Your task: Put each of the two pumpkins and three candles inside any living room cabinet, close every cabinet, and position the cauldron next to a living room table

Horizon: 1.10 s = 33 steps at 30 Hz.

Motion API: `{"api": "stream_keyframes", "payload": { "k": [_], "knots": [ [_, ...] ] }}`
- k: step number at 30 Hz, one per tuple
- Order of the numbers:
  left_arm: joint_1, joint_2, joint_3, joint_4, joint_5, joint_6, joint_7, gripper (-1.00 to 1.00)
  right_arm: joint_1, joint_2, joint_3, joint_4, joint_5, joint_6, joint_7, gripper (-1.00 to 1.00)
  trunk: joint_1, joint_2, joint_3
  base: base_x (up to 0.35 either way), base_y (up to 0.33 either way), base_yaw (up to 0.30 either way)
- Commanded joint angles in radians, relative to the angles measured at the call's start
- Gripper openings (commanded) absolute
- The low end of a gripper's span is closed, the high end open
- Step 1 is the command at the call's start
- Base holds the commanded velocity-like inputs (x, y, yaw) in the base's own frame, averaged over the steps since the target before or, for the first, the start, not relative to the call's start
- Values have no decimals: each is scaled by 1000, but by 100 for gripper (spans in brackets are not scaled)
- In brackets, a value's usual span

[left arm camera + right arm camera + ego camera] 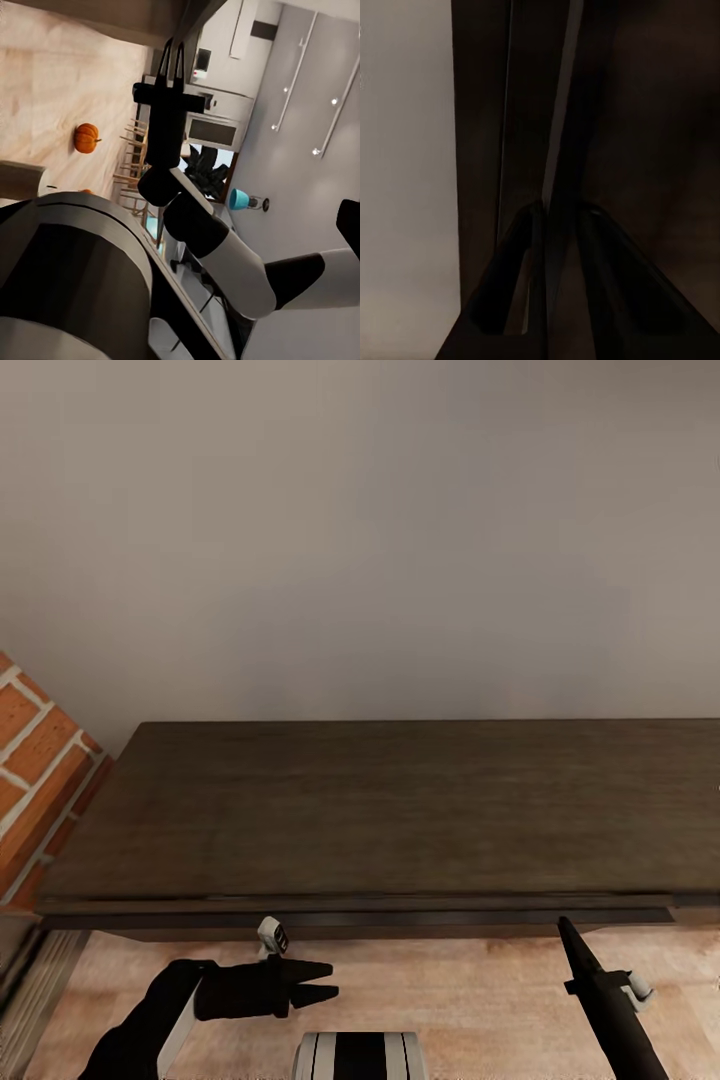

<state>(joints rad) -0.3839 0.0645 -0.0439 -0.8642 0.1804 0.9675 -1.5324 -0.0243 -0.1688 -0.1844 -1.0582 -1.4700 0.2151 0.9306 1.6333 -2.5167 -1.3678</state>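
Cabinet (400,810) top sits bare under the head camera, right gripper (564,926) at its front edge (jaws nearly together). Left gripper (325,980) is open beside it; one pumpkin (87,138) lies on the floor.

The cabinet (400,810) is a long, low, dark-brown wooden unit standing against a plain grey wall. Its flat top surface shows wood grain, and nothing lies on it. A brick wall (35,770) adjoins its left end. The floor (470,990) in front is pale wood planking. In the left wrist view, one pumpkin (87,138) rests directly on the floor.
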Motion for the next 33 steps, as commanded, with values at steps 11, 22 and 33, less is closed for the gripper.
{"api": "stream_keyframes", "payload": {
  "k": [11,22,33],
  "knots": [
    [-33,2,4,-1,4,10,-4,100,1,-1,1,-2,-13,15,59,-100,0,0,-1,-100,0,0],
    [9,-23,-16,-12,24,17,-38,100,-8,-1,-3,11,-13,30,-4,-100,0,0,-1,-21,0,0],
    [11,-85,-60,-18,68,18,-38,100,-10,-3,-6,20,-36,76,-1,-100,0,0,-1,-1,0,0]
  ]
}}
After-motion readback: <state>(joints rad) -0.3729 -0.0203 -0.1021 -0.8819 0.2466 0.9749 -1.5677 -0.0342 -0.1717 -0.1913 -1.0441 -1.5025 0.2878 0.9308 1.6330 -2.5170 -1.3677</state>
